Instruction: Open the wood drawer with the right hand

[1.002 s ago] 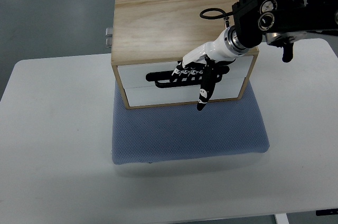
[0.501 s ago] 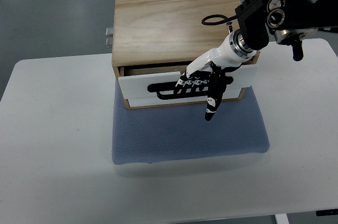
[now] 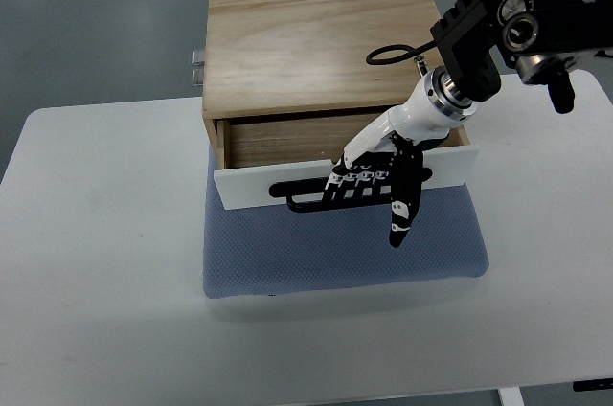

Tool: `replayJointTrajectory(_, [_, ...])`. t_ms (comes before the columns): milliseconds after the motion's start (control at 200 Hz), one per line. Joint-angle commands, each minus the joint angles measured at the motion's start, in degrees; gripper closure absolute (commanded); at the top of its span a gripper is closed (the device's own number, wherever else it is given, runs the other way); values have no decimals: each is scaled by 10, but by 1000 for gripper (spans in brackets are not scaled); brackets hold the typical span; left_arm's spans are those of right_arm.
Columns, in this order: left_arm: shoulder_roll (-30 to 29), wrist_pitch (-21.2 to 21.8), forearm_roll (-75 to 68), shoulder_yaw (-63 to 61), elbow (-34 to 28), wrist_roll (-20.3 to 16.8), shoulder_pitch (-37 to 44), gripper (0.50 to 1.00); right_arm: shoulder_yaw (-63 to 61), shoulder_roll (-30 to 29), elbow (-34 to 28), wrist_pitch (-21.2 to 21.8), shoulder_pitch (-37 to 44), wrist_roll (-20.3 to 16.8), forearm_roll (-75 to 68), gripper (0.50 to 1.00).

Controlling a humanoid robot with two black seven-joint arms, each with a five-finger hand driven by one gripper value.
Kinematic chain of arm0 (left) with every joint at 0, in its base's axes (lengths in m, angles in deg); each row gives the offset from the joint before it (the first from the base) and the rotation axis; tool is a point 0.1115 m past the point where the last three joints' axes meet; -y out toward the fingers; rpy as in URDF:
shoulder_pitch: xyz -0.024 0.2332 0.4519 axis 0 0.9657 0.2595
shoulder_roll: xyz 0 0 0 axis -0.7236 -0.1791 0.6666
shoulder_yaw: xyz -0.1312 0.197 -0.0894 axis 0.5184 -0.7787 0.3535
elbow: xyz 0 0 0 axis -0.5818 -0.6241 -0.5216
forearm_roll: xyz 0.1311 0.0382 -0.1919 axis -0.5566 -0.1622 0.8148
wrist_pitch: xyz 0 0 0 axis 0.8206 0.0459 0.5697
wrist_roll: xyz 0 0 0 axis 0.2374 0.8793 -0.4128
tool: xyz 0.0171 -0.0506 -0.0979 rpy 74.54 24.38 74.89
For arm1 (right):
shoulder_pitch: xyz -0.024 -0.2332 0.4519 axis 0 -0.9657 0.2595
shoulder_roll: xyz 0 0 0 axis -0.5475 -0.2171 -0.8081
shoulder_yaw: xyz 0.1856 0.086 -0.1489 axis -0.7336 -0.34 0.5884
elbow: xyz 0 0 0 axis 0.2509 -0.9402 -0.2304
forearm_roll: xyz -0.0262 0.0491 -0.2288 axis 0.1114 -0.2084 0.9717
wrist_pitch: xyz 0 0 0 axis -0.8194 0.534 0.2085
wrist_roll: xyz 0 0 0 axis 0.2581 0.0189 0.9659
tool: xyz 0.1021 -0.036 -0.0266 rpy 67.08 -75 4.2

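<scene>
A light wood drawer box point(image 3: 316, 42) stands on a blue-grey mat point(image 3: 335, 243). Its upper drawer, with a white front point(image 3: 249, 186) and a black bar handle point(image 3: 297, 197), is pulled out toward me, showing a wooden inside point(image 3: 287, 138). My right hand point(image 3: 369, 186), black and white, reaches in from the upper right. Its fingers are curled over the handle, and one finger point(image 3: 400, 214) points down past the drawer front. The left arm does not show.
The mat lies on a white table point(image 3: 96, 262). A small metal fitting point(image 3: 197, 65) sticks out at the box's back left. The right arm's black joint housing point(image 3: 517, 28) and a looped cable point(image 3: 393, 54) hang over the box's right side.
The drawer went from shut to pulled well out toward me. My right hand moved down the picture with the handle in its fingers.
</scene>
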Motion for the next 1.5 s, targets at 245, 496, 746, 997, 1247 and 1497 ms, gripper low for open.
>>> replayJointTrajectory(245, [0,0,0,0,0,0,0,500,0,13,-21,9,15,0,-6,556])
replayJointTrajectory(496, [0,0,0,0,0,0,0,500,0,12,-26,9,29,0,-6,556])
replayJointTrajectory(746, [0,0,0,0,0,1,0,500,-2,17,-32,9,35,1,-7,556])
replayJointTrajectory(997, [0,0,0,0,0,1,0,500,-28,48,-32,9,72,0,-59,556])
replayJointTrajectory(1247, [0,0,0,0,0,0,0,500,-83,103,4,9,72,1,-125,556])
replayJointTrajectory(1497, [0,0,0,0,0,1,0,500,-162,159,50,-81,15,42,-164,558])
